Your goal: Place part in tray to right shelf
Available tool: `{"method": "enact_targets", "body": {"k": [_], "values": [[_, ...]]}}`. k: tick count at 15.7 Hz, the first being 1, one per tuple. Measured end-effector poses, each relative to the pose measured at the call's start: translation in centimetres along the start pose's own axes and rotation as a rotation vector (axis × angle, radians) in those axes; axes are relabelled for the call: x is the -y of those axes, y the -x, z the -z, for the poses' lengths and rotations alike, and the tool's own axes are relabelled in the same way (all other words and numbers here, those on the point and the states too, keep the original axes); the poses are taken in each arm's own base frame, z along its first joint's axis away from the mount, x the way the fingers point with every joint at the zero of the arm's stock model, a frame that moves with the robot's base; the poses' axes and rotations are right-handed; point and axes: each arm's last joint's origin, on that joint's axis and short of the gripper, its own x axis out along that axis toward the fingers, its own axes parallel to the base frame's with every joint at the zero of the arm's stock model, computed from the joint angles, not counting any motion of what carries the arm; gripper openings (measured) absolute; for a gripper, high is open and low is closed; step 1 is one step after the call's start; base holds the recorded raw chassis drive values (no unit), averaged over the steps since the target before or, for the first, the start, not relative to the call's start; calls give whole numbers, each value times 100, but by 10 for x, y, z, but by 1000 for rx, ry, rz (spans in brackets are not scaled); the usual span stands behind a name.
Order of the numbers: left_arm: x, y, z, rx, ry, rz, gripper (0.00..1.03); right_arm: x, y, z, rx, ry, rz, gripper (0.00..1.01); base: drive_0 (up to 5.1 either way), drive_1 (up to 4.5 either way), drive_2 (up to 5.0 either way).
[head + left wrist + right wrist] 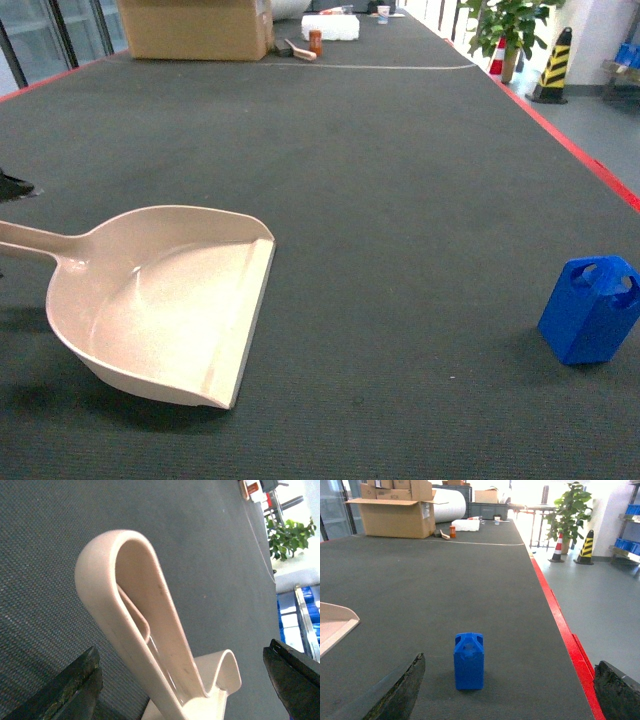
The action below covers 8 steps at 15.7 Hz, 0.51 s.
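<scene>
The part (590,310) stands upright on the dark worktop (400,180), long axis vertical, tapered top up, well right of the tray (160,300) (open lip facing it). Nothing lies between. Both pairs of fingers spread wide: left (75,687) flanking the tray's handle, right (400,692) still short of the part.

I'm looking at the blue part (469,661) standing upright on the dark mat (445,585), ahead of my spread fingertips (395,692). The tray (335,622)'s corner is peeking in at the left edge, well apart.
</scene>
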Motion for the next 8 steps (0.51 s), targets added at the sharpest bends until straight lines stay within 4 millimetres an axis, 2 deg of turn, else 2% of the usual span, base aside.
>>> {"method": "enact_targets", "body": {"k": [2,6,7,8], "values": [[-2,-6,1,-3,2,-8,98,0,0,0,0,0,0,98,0,0,0],[2,-39,-8,36,1,10,98,0,0,0,0,0,0,98,0,0,0],[1,-41,-8,33,2,3,92,0,0,0,0,0,0,98,0,0,0],[-1,-41,-9,30,7,3,80,0,0,0,0,0,0,98,0,0,0]]}}
